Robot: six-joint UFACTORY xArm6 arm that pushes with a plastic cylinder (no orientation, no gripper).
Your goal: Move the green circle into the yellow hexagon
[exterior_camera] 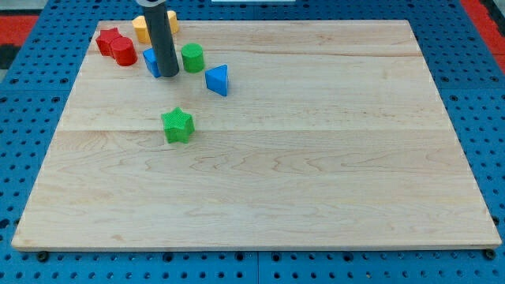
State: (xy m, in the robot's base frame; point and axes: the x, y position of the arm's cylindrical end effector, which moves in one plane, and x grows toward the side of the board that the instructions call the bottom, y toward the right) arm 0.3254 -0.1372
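Note:
The green circle (192, 57) is a short green cylinder near the view's top left. The yellow hexagon (142, 29) lies further up and left, partly hidden behind the rod; another yellow bit (172, 20) shows on the rod's right side. My tip (170, 74) rests on the board just left of the green circle, with a small gap. It stands in front of a blue block (151, 61) whose shape is partly hidden.
A red star (107, 39) and a red cylinder (123, 52) sit at the top left corner. A blue triangle (218, 80) lies right of the green circle. A green star (177, 125) lies lower down. The wooden board (316, 158) rests on a blue pegboard.

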